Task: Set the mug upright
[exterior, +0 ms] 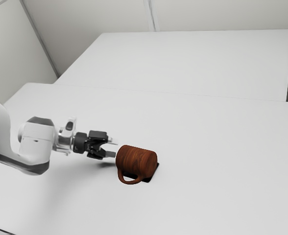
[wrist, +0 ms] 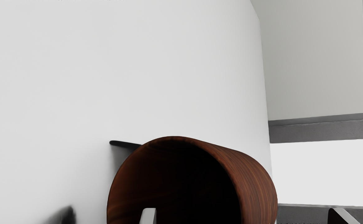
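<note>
Here, the mug (exterior: 138, 160) lies sideways, its mouth facing the parted fingers (exterior: 110, 154).

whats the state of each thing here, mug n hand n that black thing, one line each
mug: on its side, not upright, mouth toward the hand; inside too dark to tell if empty
hand: open, fingers apart at the mug's mouth end, not gripping it
black thing: on the table, partly hidden by the mug
</note>
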